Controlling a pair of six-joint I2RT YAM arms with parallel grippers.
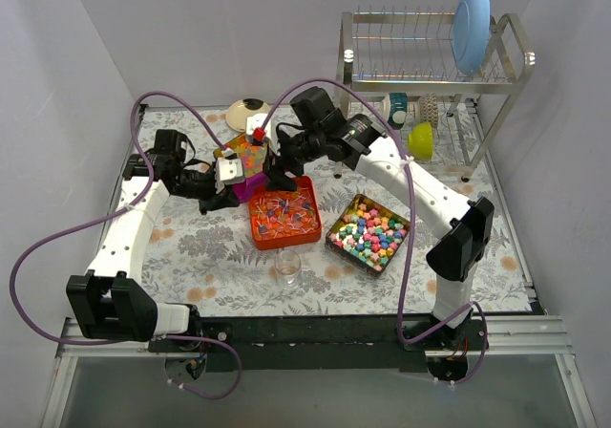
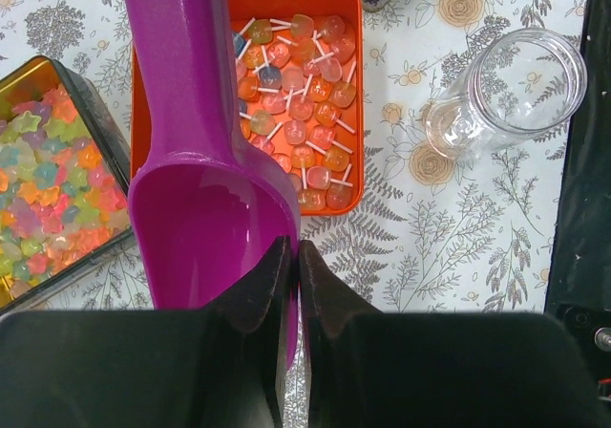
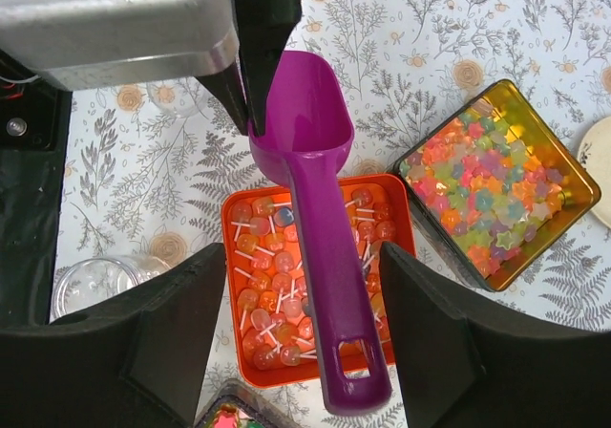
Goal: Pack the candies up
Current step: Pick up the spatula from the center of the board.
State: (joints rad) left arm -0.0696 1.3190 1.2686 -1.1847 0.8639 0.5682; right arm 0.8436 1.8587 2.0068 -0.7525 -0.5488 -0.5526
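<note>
We find the candies [image 1: 284, 210] in three containers on the fern-printed surface [image 1: 191, 256]. The orange tray [image 1: 258, 232] in the middle holds small round lollipops, mostly orange and red, with their white sticks crossing. Just right of it, the square tin [image 1: 368, 234] is filled with chunky pastel pieces. A gold tin [image 3: 496, 184] on the far side of the tray carries translucent star-shaped sweets in pink, green and yellow. Near the front edge sits a clear glass jar [image 1: 287, 267], and we see only the printed pattern through its wall. The purple scoop [image 3: 315, 218] hangs over the orange tray. The left gripper [image 2: 294, 248] is pinched closed on the rim of its bowl. The right gripper [image 3: 301, 266] has its fingers wide apart on either side of the handle, not touching it as far as we can tell. From above, both grippers cover much of the gold tin and nearly all of the scoop. In the wrist views the square tin is cut off at the frame edge, showing only a corner. The items low in the dish rack [image 1: 430, 74] at the back right are too small for us to name, but a blue plate [image 1: 471, 22] stands upright in its slots.
</note>
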